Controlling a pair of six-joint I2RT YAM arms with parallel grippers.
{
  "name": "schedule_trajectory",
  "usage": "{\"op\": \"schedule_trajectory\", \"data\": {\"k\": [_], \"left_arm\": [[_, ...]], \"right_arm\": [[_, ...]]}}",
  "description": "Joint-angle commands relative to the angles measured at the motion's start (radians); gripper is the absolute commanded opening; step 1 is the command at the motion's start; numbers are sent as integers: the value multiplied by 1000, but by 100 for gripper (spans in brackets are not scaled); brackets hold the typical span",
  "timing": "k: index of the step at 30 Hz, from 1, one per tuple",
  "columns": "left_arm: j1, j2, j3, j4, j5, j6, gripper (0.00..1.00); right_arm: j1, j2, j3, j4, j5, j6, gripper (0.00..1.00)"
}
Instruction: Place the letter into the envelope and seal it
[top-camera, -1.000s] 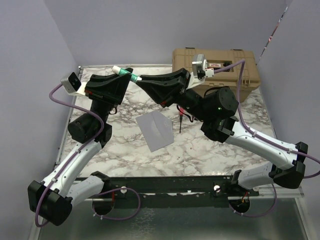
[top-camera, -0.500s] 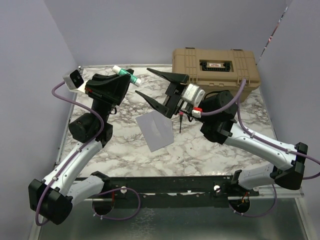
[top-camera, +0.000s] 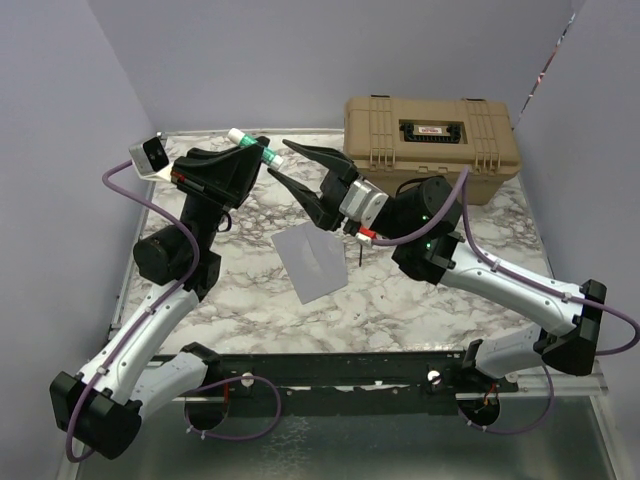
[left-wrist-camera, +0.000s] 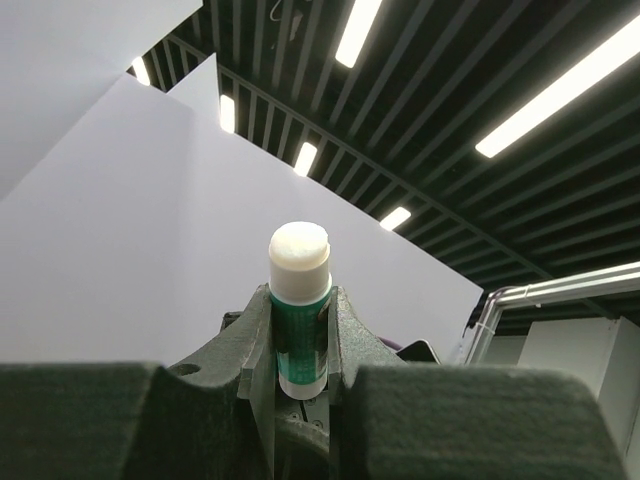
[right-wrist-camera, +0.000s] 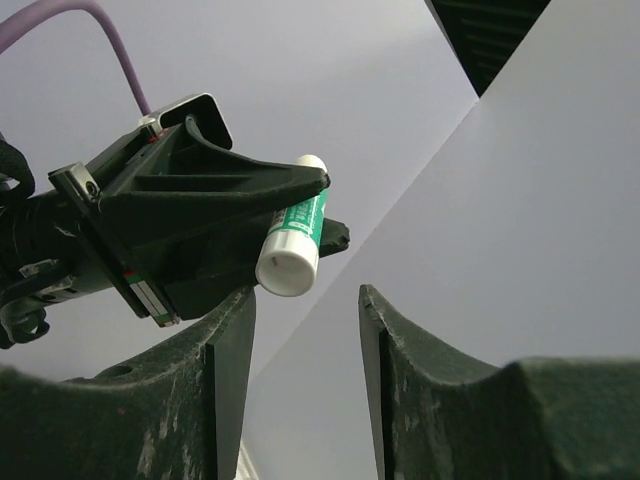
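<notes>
The grey envelope (top-camera: 312, 258) lies flat on the marble table between the two arms. The letter does not show in any view. My left gripper (top-camera: 262, 152) is raised above the table's back left, shut on a green and white glue stick (top-camera: 250, 146) (left-wrist-camera: 299, 300), which lies crosswise between its fingers. In the right wrist view the glue stick (right-wrist-camera: 293, 243) shows end-on, just above and left of my right gripper (right-wrist-camera: 305, 310). My right gripper (top-camera: 279, 160) is open with nothing between its fingers, its tips close beside the stick's near end.
A big tan hard case (top-camera: 430, 143) stands shut at the back right. A thin dark pen-like thing (top-camera: 359, 246) lies just right of the envelope. Purple-grey walls close in the table (top-camera: 400, 300) on the left, back and right.
My right gripper let go of the glue stick's end, opened wide and drew back right. It has since come back towards the stick with jaws narrower. The left gripper kept holding the stick.
</notes>
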Motion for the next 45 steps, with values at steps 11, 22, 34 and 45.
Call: {"op": "schedule_trajectory", "data": {"k": [11, 22, 34, 45], "left_arm": [[-3, -21, -20, -85, -57, 9, 0], [-4, -20, -26, -106, -62, -9, 0], [-9, -28, -35, -117, -67, -29, 0], [-9, -26, -30, -120, -66, -39, 0]], "right_arm": [[2, 7, 25, 47, -8, 26, 45], [3, 27, 31, 50, 19, 13, 49], [3, 71, 64, 41, 39, -20, 41], [3, 63, 51, 6, 51, -70, 32]]}}
